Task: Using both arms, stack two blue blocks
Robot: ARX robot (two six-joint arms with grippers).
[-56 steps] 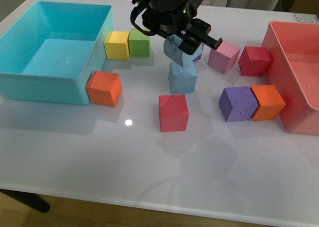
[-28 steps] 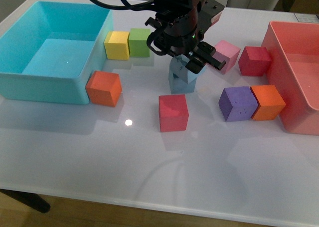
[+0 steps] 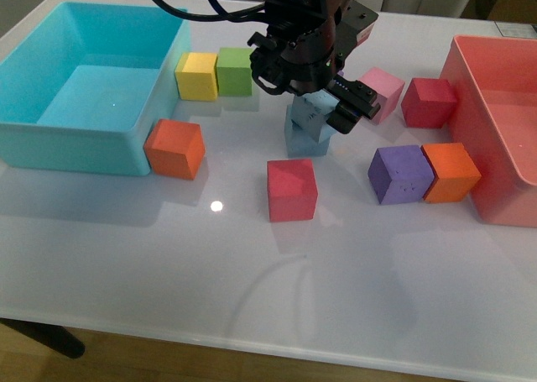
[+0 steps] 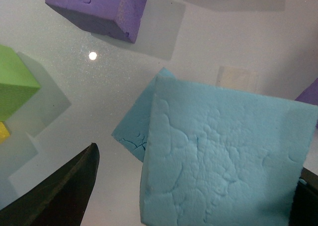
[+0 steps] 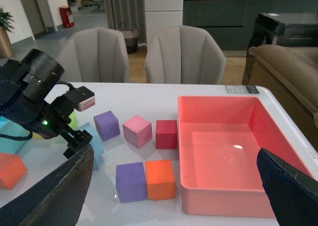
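Observation:
One blue block (image 3: 312,112) rests skewed on top of the other blue block (image 3: 304,140) near the middle of the table. My left gripper (image 3: 325,105) hangs directly over the pair, open, its fingers on either side of the upper block. The left wrist view is filled by the upper block's rough face (image 4: 223,156), with a corner of the lower block (image 4: 135,129) showing from under it. There the left gripper (image 4: 184,196) is open, and one finger (image 4: 59,191) stands clear of the foam. My right gripper (image 5: 174,196) is open and empty, high above the table, and is outside the front view.
A turquoise bin (image 3: 50,138) stands at the left and a pink bin (image 3: 495,147) at the right. Loose cubes surround the stack: red (image 3: 292,189) in front, orange (image 3: 174,148), yellow (image 3: 196,75), green (image 3: 234,71), pink (image 3: 376,95), dark red (image 3: 429,102), purple (image 3: 400,174), orange (image 3: 450,172).
The left gripper came down with the upper blue block, set it on the lower one and opened. The block now rests on the stack, one finger still against its side.

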